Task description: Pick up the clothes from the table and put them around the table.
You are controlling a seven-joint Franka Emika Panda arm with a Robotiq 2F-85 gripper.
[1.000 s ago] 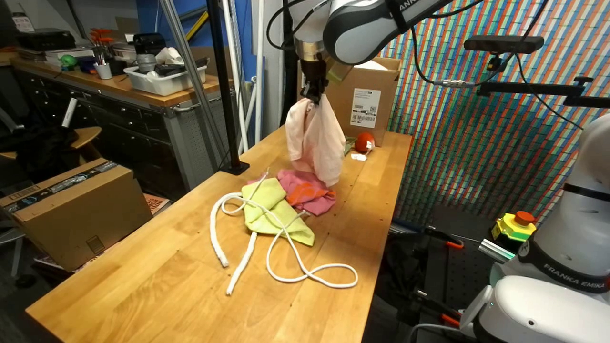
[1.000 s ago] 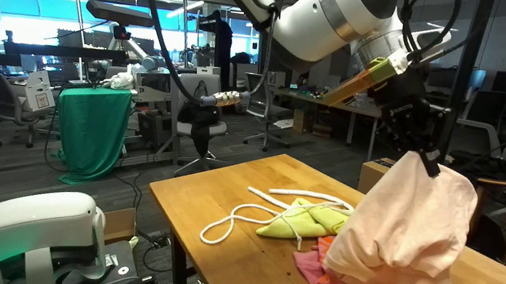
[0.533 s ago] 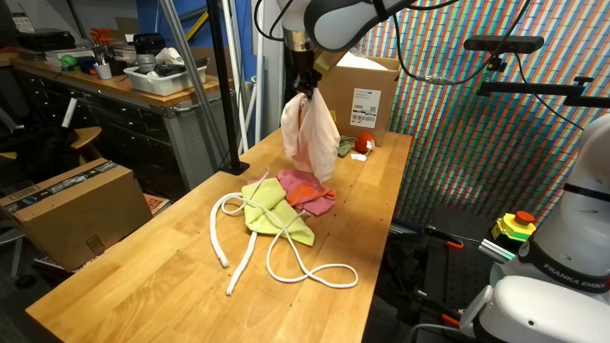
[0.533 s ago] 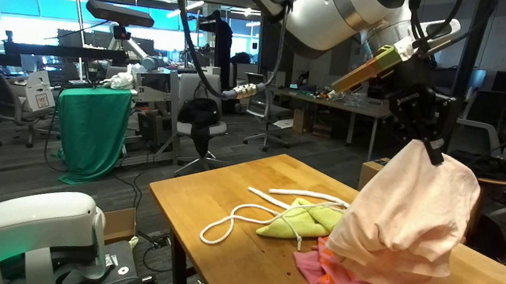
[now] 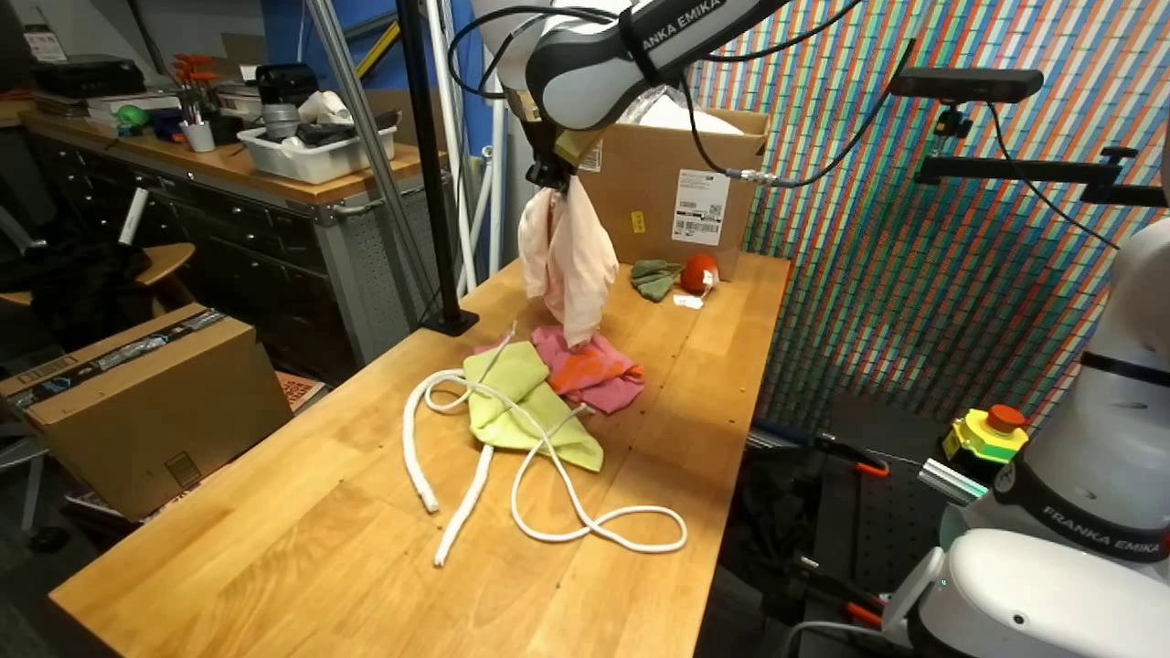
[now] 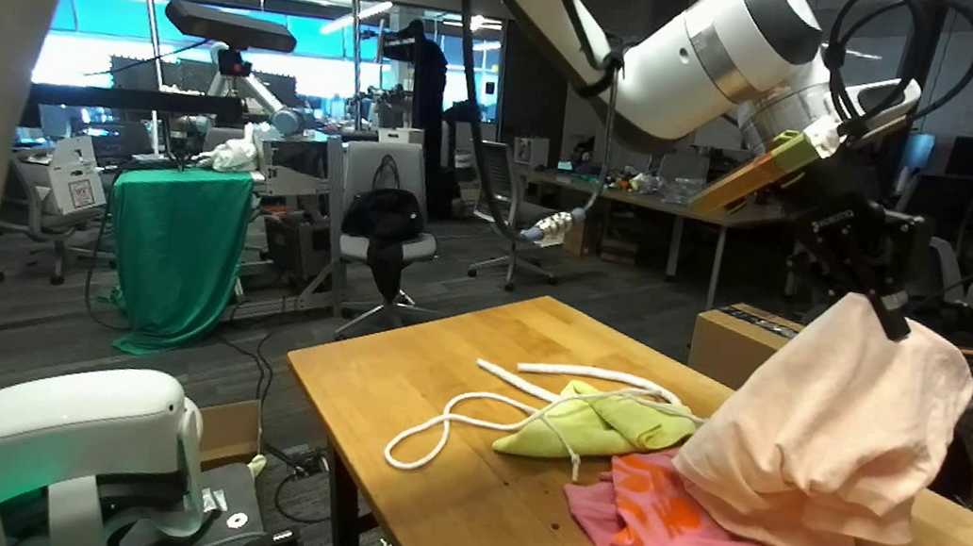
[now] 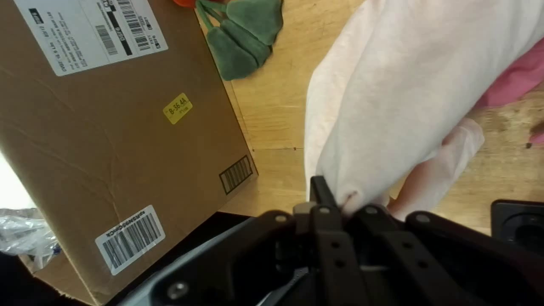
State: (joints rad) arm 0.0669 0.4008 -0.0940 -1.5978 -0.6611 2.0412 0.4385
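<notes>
Right by a crumpled pink-red fabric cloth with orange patches, the black tool is clamped on a pale peachy-cream soft cloth, pinched near its top with the rest hanging in loose folds. Its lower end overlaps the pink one in both exterior views, though I can't tell if they're touching. Pink one's lying on the long light-wood butcher-block bench. Just beside it there's a yellow-green fabric cloth with a thin white cord draped across, and a thick white rope on the side away from pink. Farther from pink, past the hanging cloth in an exterior view, you've got a big brown cardboard box with a round red thing and a floppy green leafy piece near its base.
</notes>
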